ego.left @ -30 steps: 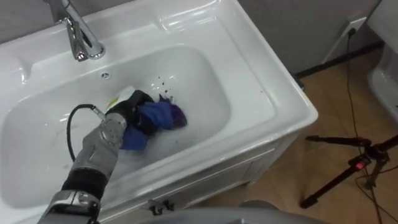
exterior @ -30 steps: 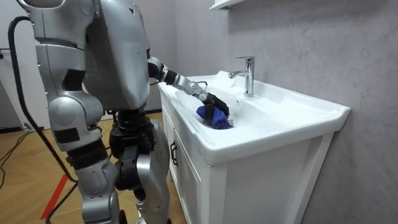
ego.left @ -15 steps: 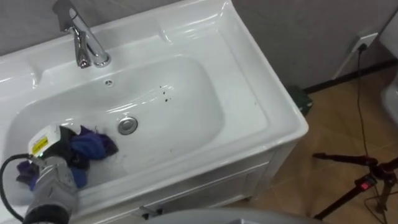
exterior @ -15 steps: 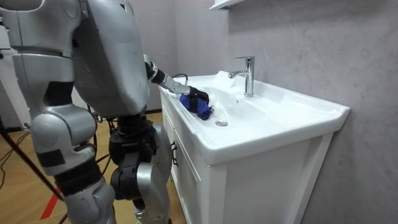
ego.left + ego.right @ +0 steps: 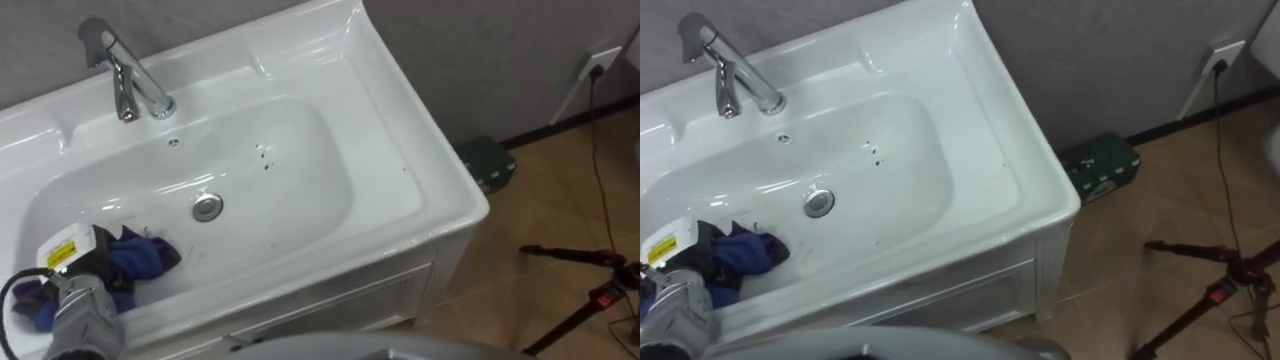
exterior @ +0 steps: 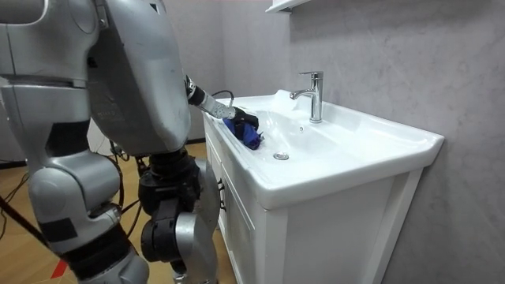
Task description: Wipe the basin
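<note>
The white basin is set in a white cabinet, with a chrome tap at its back and a round drain in the middle of the bowl. My left hand is down at the bowl's left end, its dark fingers curled on a crumpled blue cloth that lies against the wet bottom. In the room view I stand at the basin's front, and the left hand and the cloth are at the bowl's end nearest my body.
On the wooden floor to the right of the cabinet lies a green box. Further right stands a black tripod, and a cable runs to a wall socket. A grey wall backs the basin.
My left hand has dragged the blue cloth from over the drain in the bowl's middle to its left end, uncovering the drain. The head camera has shifted a little.
</note>
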